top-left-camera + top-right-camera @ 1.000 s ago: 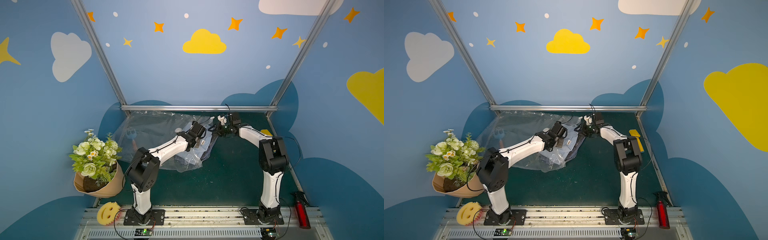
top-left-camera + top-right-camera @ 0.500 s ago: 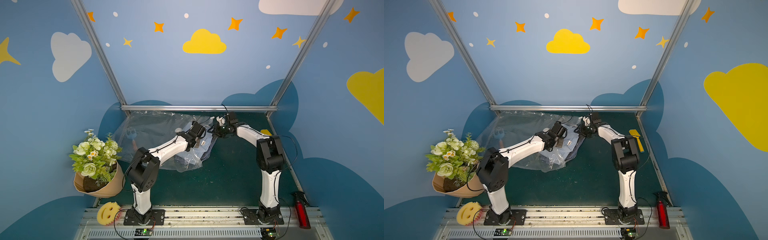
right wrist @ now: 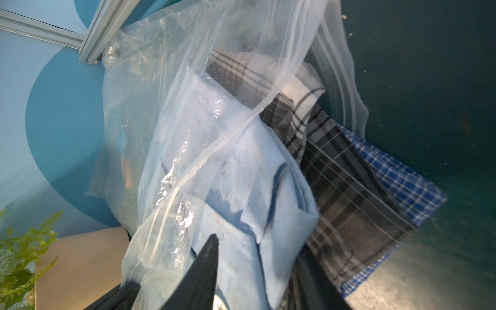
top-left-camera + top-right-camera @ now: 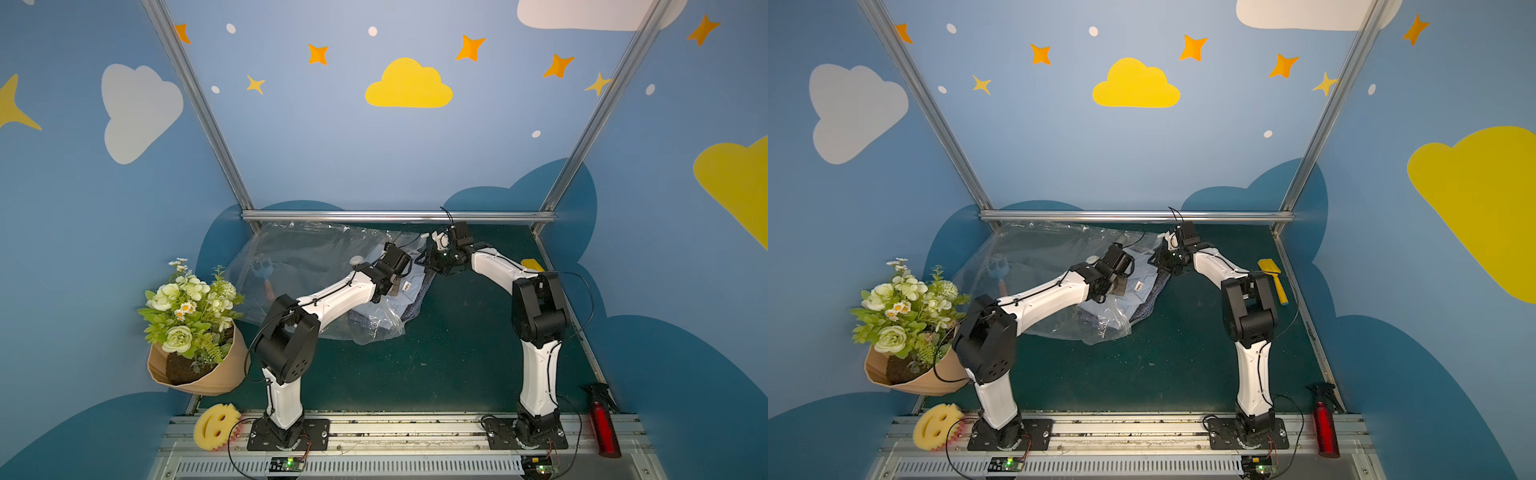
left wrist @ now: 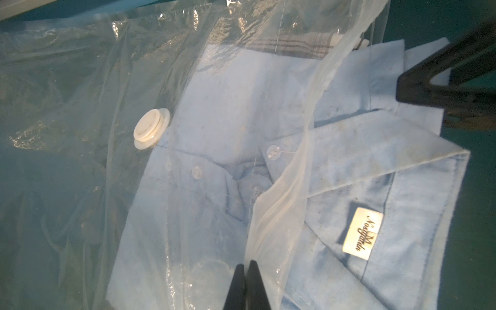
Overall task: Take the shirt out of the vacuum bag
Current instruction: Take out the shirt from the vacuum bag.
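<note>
a: my left claw (image 5: pixel 245 264) is shut tight; it looks like it is pinching the zip edge (image 5: pixel 294 166) of the vacuum bag (image 4: pixel 299 257) and holding the mouth up.

b: and the other one?

a: my right claw (image 3: pixel 257 244) has crept a little closer to the mouth in the last second; nothing else moved; it is about half open, with a fold of the shirt (image 3: pixel 268 171) between its jaws; i don't see it squeeze yet.

b: so is the shirt out?

a: no; the collar end pokes out past the mouth; the rest is under the plastic, next to the round valve (image 5: pixel 151 127); i think the grab comes next.

b: anything else in there?

a: a grey plaid cloth (image 3: pixel 335 171) and a blue check cloth (image 3: pixel 397 182) under the shirt, both partly out too; they may drag along.
</note>
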{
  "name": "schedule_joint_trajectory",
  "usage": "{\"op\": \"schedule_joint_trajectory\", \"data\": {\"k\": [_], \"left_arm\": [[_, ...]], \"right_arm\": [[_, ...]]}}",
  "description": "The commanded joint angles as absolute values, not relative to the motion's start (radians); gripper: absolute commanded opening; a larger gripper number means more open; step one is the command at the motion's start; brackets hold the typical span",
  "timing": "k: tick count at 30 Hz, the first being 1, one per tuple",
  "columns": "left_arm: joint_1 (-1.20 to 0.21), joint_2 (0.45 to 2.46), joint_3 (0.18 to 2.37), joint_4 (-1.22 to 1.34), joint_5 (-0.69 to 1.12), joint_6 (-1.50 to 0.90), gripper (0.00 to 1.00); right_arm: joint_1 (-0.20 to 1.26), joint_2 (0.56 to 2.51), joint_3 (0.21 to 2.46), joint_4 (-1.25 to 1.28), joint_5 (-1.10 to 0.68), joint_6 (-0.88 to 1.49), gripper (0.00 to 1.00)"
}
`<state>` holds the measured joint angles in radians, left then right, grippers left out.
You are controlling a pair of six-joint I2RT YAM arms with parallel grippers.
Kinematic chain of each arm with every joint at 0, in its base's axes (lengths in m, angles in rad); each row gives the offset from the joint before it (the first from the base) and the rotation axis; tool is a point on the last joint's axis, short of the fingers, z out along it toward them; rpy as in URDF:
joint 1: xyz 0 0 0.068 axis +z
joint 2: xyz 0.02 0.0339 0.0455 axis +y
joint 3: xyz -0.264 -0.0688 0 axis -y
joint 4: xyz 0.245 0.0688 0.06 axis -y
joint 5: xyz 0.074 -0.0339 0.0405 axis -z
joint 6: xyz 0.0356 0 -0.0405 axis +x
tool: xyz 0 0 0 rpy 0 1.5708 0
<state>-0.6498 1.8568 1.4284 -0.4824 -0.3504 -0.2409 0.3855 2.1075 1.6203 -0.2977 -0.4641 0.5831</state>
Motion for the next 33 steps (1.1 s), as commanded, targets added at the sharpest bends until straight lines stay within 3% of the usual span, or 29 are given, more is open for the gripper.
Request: {"op": "schedule_joint_trajectory", "data": {"k": [1,8,15,21,26,31,33], "left_arm": [[-0.641,1.868,1.422,-0.495,-0.353,-0.248,0.04],[-0.641,1.859,1.415,-0.493,-0.358,-0.246,0.04],[-0.635,1.844,1.396,-0.486,-0.36,-0.251,0.04],[-0.623,1.849,1.386,-0.473,-0.348,-0.262,0.08],[-0.608,1.848,1.382,-0.459,-0.332,-0.264,0.23],[-0.607,1.832,1.397,-0.458,-0.307,-0.253,0.5],[-0.605,1.826,1.399,-0.456,-0.307,-0.249,0.53]], "right_arm": [[0.399,2.124,1.646,-0.269,-0.48,0.589,0.39],[0.405,2.197,1.633,-0.173,-0.524,0.659,0.32],[0.407,2.186,1.628,-0.158,-0.525,0.683,0.01],[0.399,2.105,1.632,-0.219,-0.524,0.676,0.0],[0.383,2.06,1.646,-0.293,-0.52,0.653,0.0],[0.363,2.044,1.666,-0.329,-0.544,0.657,0.0],[0.355,2.036,1.687,-0.364,-0.543,0.647,0.0]]}}
